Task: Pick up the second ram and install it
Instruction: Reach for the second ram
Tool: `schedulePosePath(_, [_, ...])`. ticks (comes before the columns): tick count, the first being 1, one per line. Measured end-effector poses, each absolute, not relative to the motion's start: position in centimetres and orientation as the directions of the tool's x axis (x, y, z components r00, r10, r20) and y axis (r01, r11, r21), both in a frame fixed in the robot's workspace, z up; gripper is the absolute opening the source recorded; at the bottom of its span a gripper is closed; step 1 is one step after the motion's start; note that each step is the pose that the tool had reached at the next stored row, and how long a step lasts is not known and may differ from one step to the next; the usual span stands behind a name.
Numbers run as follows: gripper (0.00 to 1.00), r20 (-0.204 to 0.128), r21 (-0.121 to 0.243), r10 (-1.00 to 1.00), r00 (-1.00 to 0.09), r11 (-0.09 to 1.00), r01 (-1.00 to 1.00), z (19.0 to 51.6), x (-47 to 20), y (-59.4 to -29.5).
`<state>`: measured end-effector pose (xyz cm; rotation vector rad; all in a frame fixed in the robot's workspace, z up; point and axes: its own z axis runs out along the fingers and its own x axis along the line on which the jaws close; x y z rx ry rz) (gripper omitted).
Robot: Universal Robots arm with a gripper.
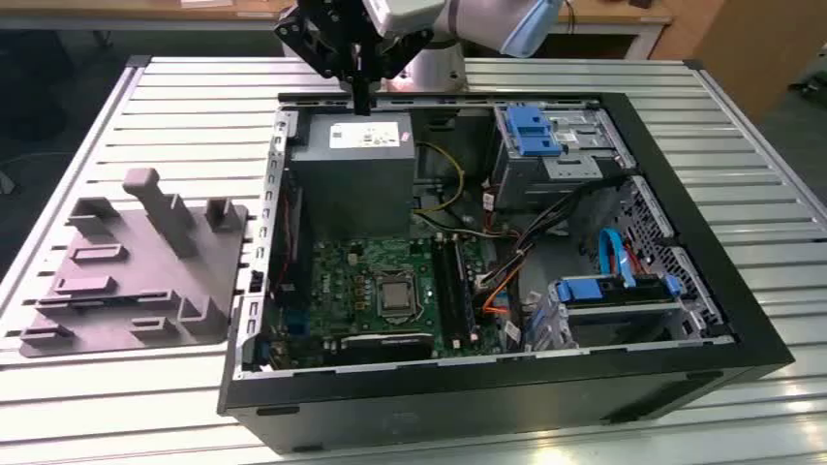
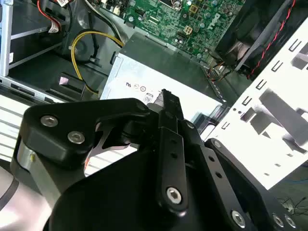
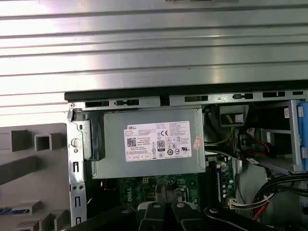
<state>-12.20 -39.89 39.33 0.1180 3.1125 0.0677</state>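
Exterior view: the end effector (image 1: 362, 108) hangs from the arm over the rim of the open computer case (image 1: 517, 407) nearest the arm's base. It is directly above the edge of the grey power supply (image 1: 349, 179) and clear of it. Its fingers run down to one narrow point with no gap visible between them; whether anything thin is nipped there cannot be told. On the side of the power supply away from the arm's base lies the green motherboard (image 1: 349, 281) with long black memory slots (image 1: 448, 281); whether a stick stands in them cannot be told. The grey tray (image 1: 91, 310) sits on the slatted counter (image 1: 194, 92), outside the case wall that the power supply adjoins. Second wrist view: the black fingers (image 2: 171, 144) lie pressed together, their tips above the power supply (image 2: 159, 67) and not touching it. A yellow cable (image 2: 77, 53) loops just beside that unit. First wrist view: the fingertips (image 3: 161, 192) sit closed up over the strip of motherboard bordering the power supply (image 3: 113, 144). Where the second ram is cannot be told with certainty.
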Motion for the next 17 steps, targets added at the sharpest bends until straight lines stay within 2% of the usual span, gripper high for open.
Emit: schedulePosePath(17, [0.10,-0.024,0.044,0.076,-0.997,0.996,0.075,39.33,-12.77,-39.89])
